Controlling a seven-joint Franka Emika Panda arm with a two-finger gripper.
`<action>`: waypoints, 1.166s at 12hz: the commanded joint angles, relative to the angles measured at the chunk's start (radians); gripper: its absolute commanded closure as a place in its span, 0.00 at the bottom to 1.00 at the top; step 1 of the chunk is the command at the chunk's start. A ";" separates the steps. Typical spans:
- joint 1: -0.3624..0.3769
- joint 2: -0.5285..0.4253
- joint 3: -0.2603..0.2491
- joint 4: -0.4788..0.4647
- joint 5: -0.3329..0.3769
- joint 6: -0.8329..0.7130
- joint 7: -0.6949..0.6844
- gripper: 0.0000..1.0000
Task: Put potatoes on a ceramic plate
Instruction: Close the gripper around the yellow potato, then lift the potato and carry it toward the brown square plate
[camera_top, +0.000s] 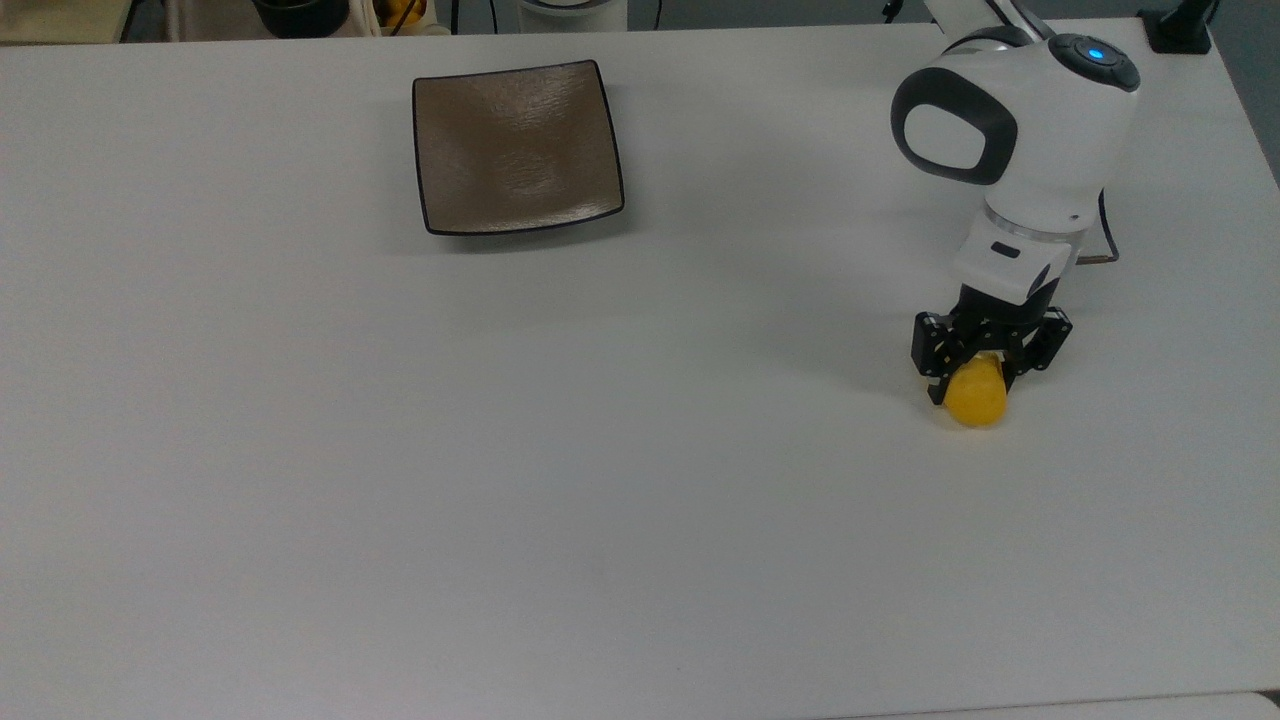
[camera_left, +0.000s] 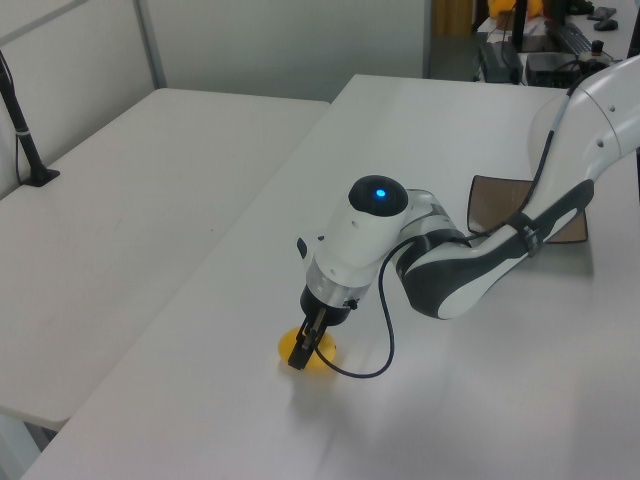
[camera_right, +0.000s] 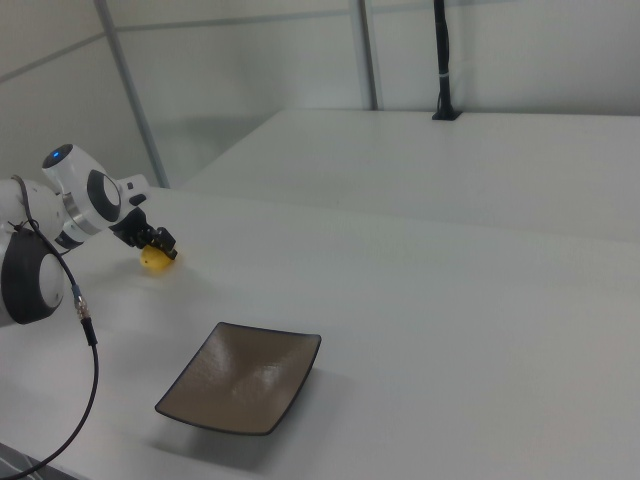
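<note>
Potato: on the table, far from the plate.
Handling: likely light, firm, rounded; may roll, so pinch across its short middle.
Gripper: fingers pinching the potato's sides.
Views: top view shows both fingers flanking it; left view shows one side, plate mostly behind the arm.

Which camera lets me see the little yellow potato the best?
The top view: the potato sits in plain sight on the white table, pinched by the gripper. In the left view the gripper covers the middle of it. In the right view it is a tiny yellow speck.
</note>
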 joint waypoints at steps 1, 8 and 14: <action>0.018 -0.055 -0.005 -0.041 -0.012 -0.045 0.028 1.00; 0.006 -0.397 -0.017 -0.237 0.101 -0.209 0.022 1.00; -0.106 -0.750 -0.017 -0.424 0.325 -0.482 -0.266 1.00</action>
